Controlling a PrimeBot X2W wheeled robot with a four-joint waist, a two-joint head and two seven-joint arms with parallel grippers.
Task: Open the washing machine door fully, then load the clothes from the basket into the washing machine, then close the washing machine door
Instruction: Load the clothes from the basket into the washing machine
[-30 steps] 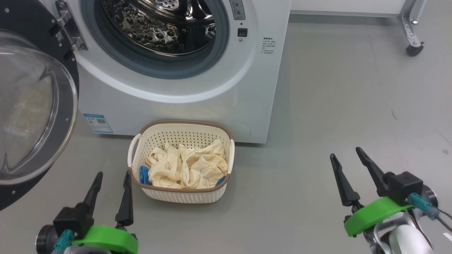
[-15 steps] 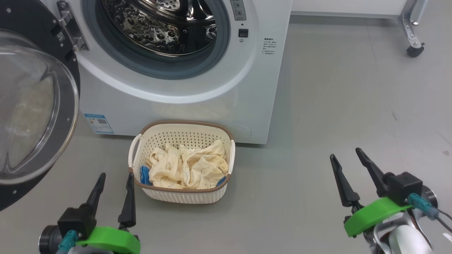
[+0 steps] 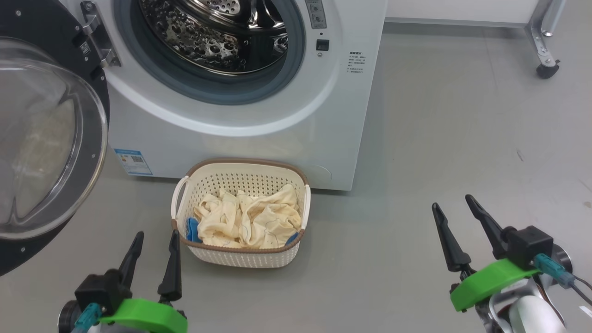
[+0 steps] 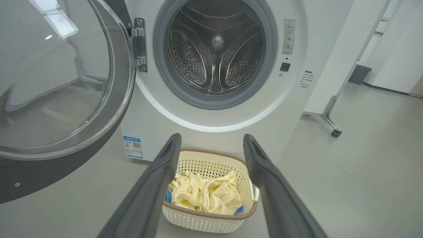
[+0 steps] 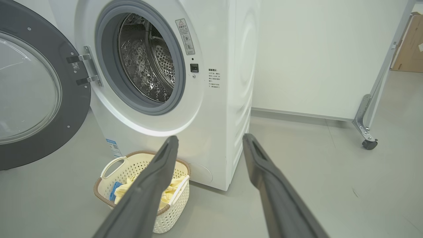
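Note:
The white washing machine (image 3: pixel 240 134) stands ahead with its steel drum (image 3: pixel 217 32) exposed. Its round black door (image 3: pixel 46 138) with the clear glass bowl is swung wide open to the left. On the floor in front sits the cream basket (image 3: pixel 243 256), holding crumpled cream-yellow clothes (image 3: pixel 245 222) with blue bits. My left gripper (image 3: pixel 156 236) is open and empty, just left of the basket's near corner. My right gripper (image 3: pixel 452 202) is open and empty, well to the basket's right. In the left wrist view the basket (image 4: pixel 205 221) lies between the open fingers.
A grey floor (image 3: pixel 439 138) stretches to the right of the machine. A metal frame leg with a caster wheel (image 3: pixel 547 69) stands at the far right, by a white wall panel (image 5: pixel 314 56). The open door takes up the space on the left.
The head view has shifted a little, so machine and basket sit slightly right and lower. My left gripper has edged rightward toward the basket. The right gripper has stayed put.

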